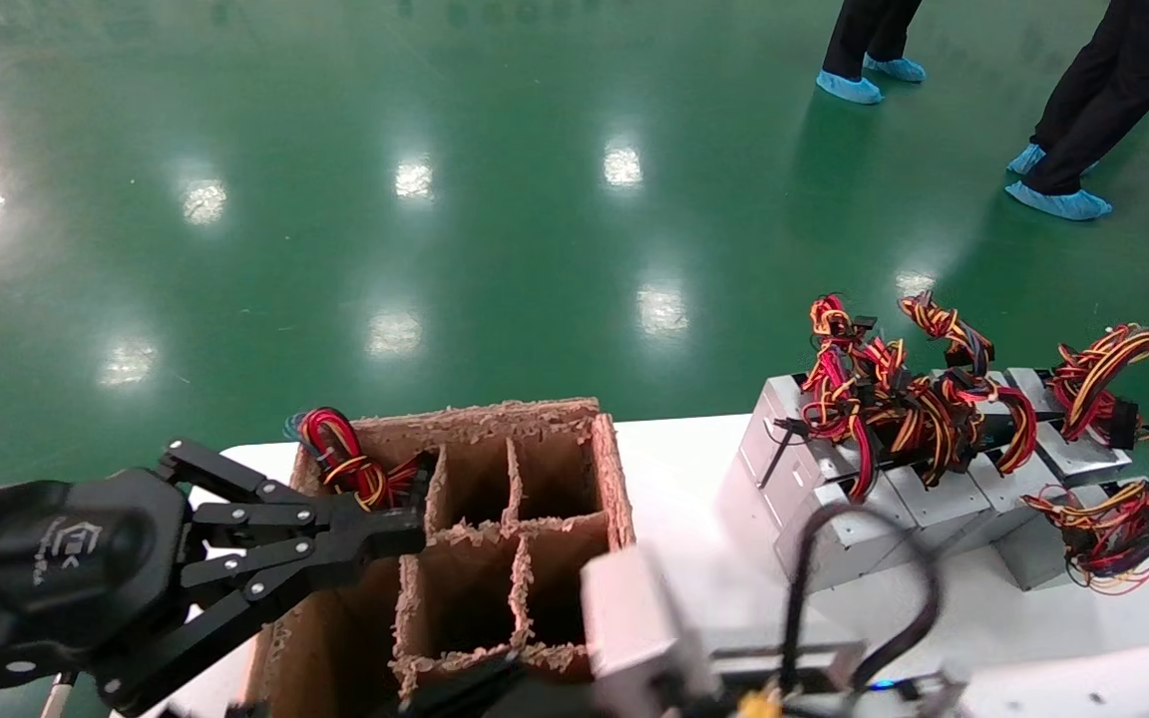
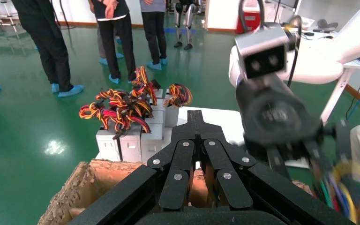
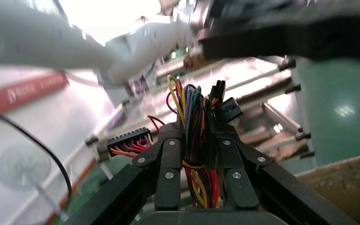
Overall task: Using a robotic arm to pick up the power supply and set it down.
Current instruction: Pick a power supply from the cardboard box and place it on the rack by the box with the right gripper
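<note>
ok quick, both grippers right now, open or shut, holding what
Left gripper: shut, empty, above the cardboard box.
Right gripper: shut on a wire bundle.

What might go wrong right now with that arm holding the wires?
The right jaws clamp only the wires, not a metal casing, so anything hanging from them might swing, slip or strain the cable. The left jaws hang shut beside red wires in the cardboard box and might snag them. Both sets of jaws are close together, so they might bump.
</note>
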`<state>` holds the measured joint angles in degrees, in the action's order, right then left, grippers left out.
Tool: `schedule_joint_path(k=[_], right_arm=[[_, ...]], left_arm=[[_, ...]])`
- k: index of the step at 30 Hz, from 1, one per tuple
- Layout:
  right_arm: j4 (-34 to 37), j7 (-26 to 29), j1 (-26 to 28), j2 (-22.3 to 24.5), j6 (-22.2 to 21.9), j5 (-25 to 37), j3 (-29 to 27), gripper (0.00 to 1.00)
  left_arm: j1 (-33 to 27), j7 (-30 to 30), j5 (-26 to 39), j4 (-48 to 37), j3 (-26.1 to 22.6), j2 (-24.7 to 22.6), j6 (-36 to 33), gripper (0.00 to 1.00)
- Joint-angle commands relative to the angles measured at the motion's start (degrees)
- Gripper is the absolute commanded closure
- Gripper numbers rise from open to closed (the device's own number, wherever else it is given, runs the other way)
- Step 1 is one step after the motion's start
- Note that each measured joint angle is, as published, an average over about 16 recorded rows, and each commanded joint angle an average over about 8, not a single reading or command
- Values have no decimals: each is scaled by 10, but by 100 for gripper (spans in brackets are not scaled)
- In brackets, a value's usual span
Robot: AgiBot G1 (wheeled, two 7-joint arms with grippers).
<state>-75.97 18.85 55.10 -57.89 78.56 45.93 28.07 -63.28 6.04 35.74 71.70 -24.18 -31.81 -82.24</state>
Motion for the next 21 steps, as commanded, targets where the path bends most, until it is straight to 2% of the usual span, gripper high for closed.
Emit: schedule_joint_path(k=[1, 13, 21], right_arm=[[2, 8, -4, 7, 1, -20, -9, 100], [41, 51, 5, -2, 18, -139, -51, 100], [67, 56, 26, 4, 25, -174, -73, 100]], left_arm=[[0, 0, 0, 0, 0, 0, 0, 100], [0, 0, 0, 0, 0, 0, 0, 100], [0, 0, 0, 0, 0, 0, 0, 100]])
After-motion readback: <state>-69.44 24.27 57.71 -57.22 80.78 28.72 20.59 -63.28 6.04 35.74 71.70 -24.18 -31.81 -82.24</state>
